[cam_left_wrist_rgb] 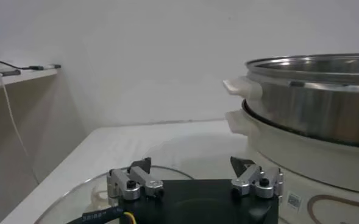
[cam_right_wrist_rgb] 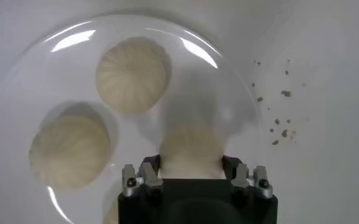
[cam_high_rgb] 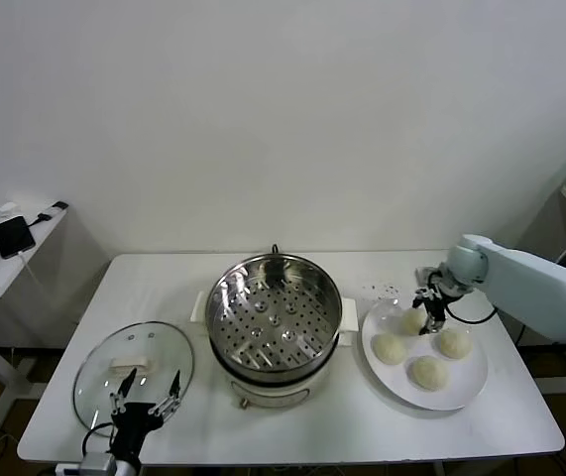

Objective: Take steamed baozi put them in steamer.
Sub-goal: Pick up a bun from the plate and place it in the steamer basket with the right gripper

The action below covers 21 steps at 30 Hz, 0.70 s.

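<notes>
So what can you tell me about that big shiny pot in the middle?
The steamer is a round pot of shiny steel, standing upright in the middle of the white table. Inside sits a flat metal tray full of little holes, with nothing on it yet. Below is a white base, and white handles stick out at the sides. Its lid is off: the glass lid lies flat on the table on the robot's left side, and the white plate of baozi lies on the right. No gripper touches it.

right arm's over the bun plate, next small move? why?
Probably lift the round cream-white bun. The right gripper straddles it on the flat white plate, jaws closed on its sides. The shiny steel steamer pot sits empty. Left gripper idles over the glass lid.
</notes>
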Each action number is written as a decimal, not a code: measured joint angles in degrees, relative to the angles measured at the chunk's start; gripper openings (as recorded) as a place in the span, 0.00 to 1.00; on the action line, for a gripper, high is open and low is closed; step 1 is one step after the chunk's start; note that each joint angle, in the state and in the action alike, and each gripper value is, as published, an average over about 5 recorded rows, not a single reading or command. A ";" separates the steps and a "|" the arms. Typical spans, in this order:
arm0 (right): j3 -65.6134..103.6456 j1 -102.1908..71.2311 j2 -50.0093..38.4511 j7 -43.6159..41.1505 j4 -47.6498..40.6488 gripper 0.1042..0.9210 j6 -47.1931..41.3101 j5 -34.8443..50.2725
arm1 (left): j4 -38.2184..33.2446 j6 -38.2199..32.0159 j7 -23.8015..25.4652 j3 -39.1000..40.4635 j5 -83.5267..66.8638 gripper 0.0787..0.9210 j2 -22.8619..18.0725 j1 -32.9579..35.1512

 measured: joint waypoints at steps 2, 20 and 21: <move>-2.79 4.41 0.20 -0.71 1.58 0.70 1.00 1.67 | -0.31 -0.01 0.01 0.09 -0.05 0.88 0.10 0.01; -16.67 31.82 13.93 -1.86 21.90 0.71 20.24 6.84 | -1.39 1.37 0.23 1.32 0.44 0.88 -0.36 -1.20; -16.55 31.60 14.89 -1.60 22.21 0.71 21.75 5.48 | -1.46 1.44 0.24 1.35 0.38 0.88 -0.37 -1.22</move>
